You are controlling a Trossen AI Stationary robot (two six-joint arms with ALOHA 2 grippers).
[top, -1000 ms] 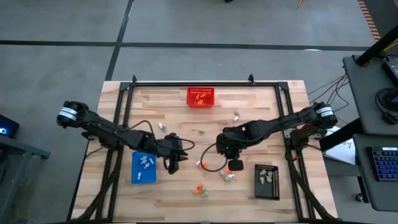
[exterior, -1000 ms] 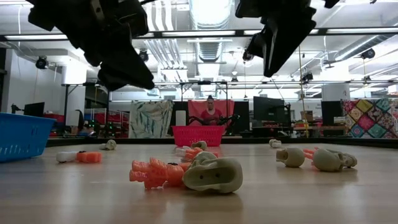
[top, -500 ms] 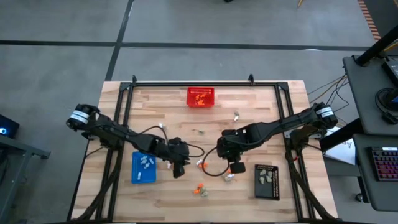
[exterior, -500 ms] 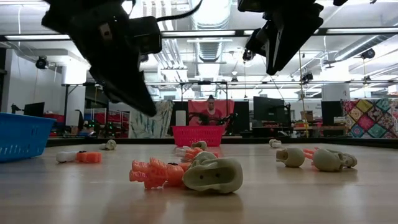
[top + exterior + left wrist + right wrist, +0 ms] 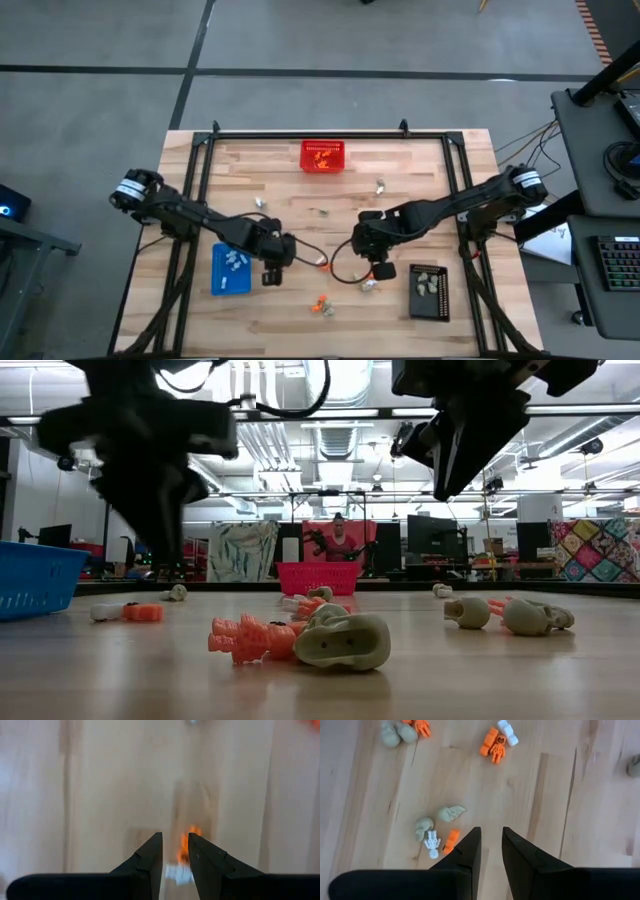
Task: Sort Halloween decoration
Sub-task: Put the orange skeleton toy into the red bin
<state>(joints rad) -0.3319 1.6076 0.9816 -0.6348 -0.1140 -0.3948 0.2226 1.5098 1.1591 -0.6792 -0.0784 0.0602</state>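
Note:
The Halloween decoration lies scattered on the wooden table as tiny orange, white and beige trinkets. My left gripper [image 5: 272, 275] hangs low over the table just right of the blue tray [image 5: 228, 270], pointing down, open by a narrow gap. Through that gap the left wrist view shows an orange trinket [image 5: 184, 845] with a white one [image 5: 177, 872] on the table. My right gripper [image 5: 380, 270] hangs above a small cluster [image 5: 432, 837] of beige, white and orange pieces, also open by a narrow gap [image 5: 491, 831], nothing between its fingers.
A red mesh basket [image 5: 323, 156] with orange pieces stands at the far middle. The blue tray holds white pieces and a black tray [image 5: 428, 290] at the near right holds beige ones. Another cluster [image 5: 320, 308] lies near the front edge, and single pieces [image 5: 380, 185] lie farther back.
My left gripper has tipped from a slant to pointing almost straight down and has shifted a little toward the table's left and near edges. My right gripper has sunk a little. No trinket has moved.

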